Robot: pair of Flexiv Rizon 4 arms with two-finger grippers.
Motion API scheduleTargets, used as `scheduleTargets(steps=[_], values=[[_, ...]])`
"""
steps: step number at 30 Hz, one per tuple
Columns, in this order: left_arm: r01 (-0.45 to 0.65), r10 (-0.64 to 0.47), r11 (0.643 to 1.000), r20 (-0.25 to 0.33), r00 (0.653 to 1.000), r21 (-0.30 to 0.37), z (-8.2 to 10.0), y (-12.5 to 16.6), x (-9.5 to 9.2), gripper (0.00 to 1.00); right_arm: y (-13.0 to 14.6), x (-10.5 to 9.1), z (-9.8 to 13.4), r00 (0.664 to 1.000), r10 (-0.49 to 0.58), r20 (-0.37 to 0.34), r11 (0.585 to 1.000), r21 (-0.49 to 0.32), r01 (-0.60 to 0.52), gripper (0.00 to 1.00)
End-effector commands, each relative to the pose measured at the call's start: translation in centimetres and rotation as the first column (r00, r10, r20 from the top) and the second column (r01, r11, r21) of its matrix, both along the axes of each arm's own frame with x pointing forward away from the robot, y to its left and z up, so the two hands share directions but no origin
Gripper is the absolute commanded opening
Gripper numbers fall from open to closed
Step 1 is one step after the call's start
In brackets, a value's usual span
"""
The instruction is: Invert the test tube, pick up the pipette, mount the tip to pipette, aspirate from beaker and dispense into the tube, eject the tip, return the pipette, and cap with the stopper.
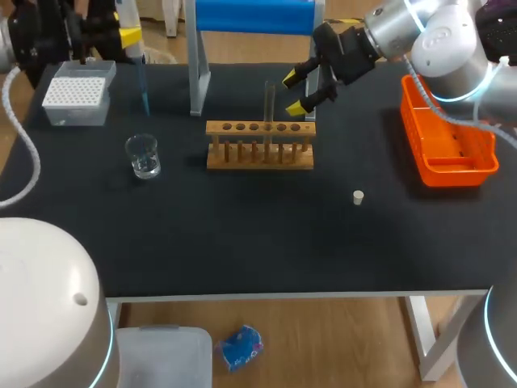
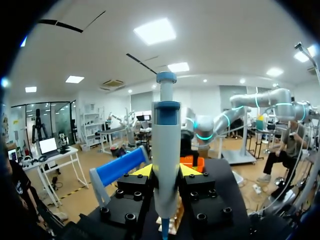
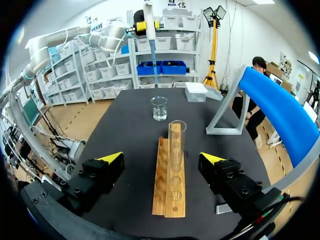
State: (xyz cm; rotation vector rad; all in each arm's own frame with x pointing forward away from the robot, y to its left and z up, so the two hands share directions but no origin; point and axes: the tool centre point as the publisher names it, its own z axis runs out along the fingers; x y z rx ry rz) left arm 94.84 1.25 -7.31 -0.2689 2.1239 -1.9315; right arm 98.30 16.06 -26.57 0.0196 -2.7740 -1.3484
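A clear test tube (image 1: pixel 270 103) stands upright, mouth up, in the wooden rack (image 1: pixel 260 145). My right gripper (image 1: pixel 300 90) is open just behind and right of the tube, touching nothing. In the right wrist view the tube (image 3: pixel 176 144) rises between the spread fingers of the gripper (image 3: pixel 161 159), over the rack (image 3: pixel 169 185). At the far left, my left gripper (image 1: pixel 128 36) is shut on the pipette (image 1: pixel 142 77), whose blue tip hangs above the table behind the beaker (image 1: pixel 144 155). The left wrist view shows the pipette (image 2: pixel 166 145) clamped upright between the fingers. A small white stopper (image 1: pixel 358 197) lies on the table.
A white tip box (image 1: pixel 77 93) sits at the far left, beside the pipette. A blue-topped stand (image 1: pixel 200 73) rises behind the rack. An orange basket (image 1: pixel 446 141) is at the right edge. The beaker (image 3: pixel 159 108) stands beyond the rack's far end.
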Motion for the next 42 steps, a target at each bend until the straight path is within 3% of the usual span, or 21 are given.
scheduleTargets(steps=[1,8,13,19,36,42], values=[[0.031,-0.031,0.999,0.003,1.000,0.020,2.9,-2.1,0.6,0.00,0.0,0.1,0.0,1.000,0.002,-0.002,1.000,-0.002,-0.002,1.00],[0.100,-0.102,0.992,0.032,0.994,0.071,6.6,-6.5,1.7,0.00,0.0,0.1,0.0,1.000,0.002,-0.002,1.000,-0.002,-0.002,1.00],[0.146,-0.149,0.986,0.040,0.988,0.078,7.8,-9.3,2.4,0.00,0.0,0.1,0.0,1.000,0.002,-0.002,1.000,-0.002,-0.002,1.00],[0.197,-0.201,0.976,0.038,0.979,0.095,8.0,-11.9,2.4,0.00,0.0,0.1,0.0,1.000,0.002,-0.002,1.000,-0.002,-0.002,1.00],[0.323,-0.324,0.946,0.035,0.945,0.029,8.6,-17.3,2.2,0.00,0.0,0.1,0.0,1.000,0.002,-0.002,1.000,-0.002,-0.002,1.00],[0.327,-0.328,0.945,0.046,0.944,0.029,8.6,-17.5,2.0,0.00,0.0,0.1,0.0,1.000,0.002,-0.002,1.000,-0.002,-0.002,1.00]])
